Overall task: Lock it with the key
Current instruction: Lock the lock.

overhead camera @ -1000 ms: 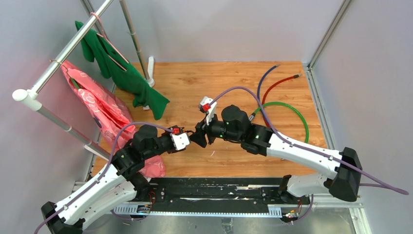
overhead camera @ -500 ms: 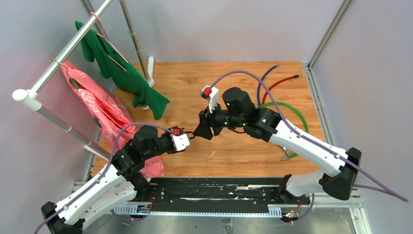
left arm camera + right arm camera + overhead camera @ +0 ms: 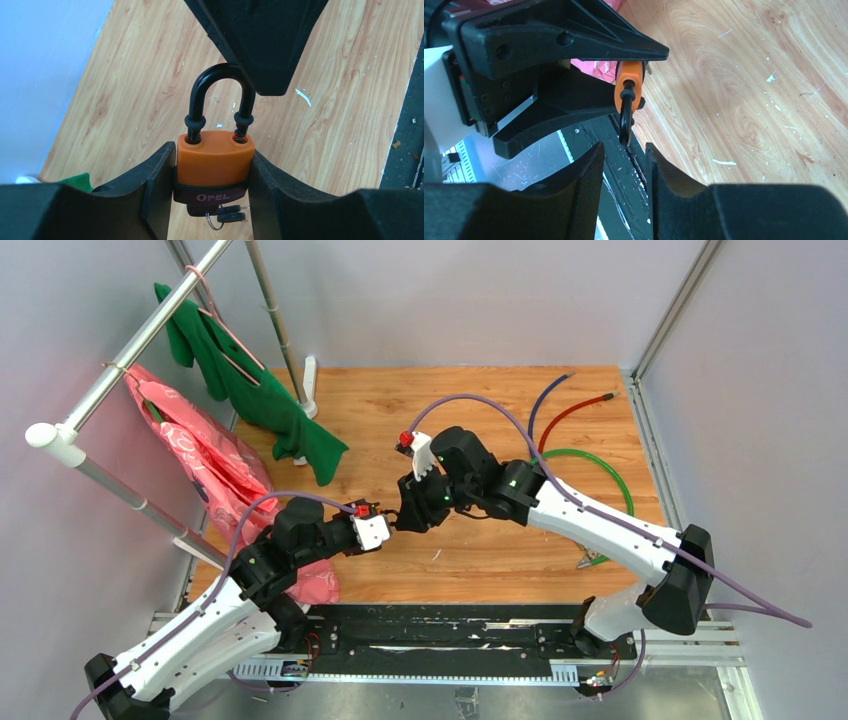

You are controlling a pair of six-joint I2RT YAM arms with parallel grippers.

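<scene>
An orange padlock (image 3: 214, 160) with a black shackle (image 3: 220, 85) is held upright in my left gripper (image 3: 212, 160), which is shut on its body. The shackle's right leg stands raised above its hole. A key (image 3: 227, 216) on a small ring sticks out under the lock. My right gripper (image 3: 624, 147) is open, and the top of the shackle (image 3: 625, 117) hangs just at the mouth of its gap, not clamped. In the top view both grippers (image 3: 400, 518) meet above the wooden table's middle, and the lock is hidden between them.
A clothes rack (image 3: 150, 330) at the left carries a green garment (image 3: 260, 390) and a pink one (image 3: 215, 465). Green, red and blue hoses (image 3: 600, 475) lie at the back right. A black rail (image 3: 440, 635) runs along the near edge.
The right arm has swung leftward and its wrist has turned, keeping its fingers at the shackle while the jaws narrowed. The left arm and padlock have stayed still.
</scene>
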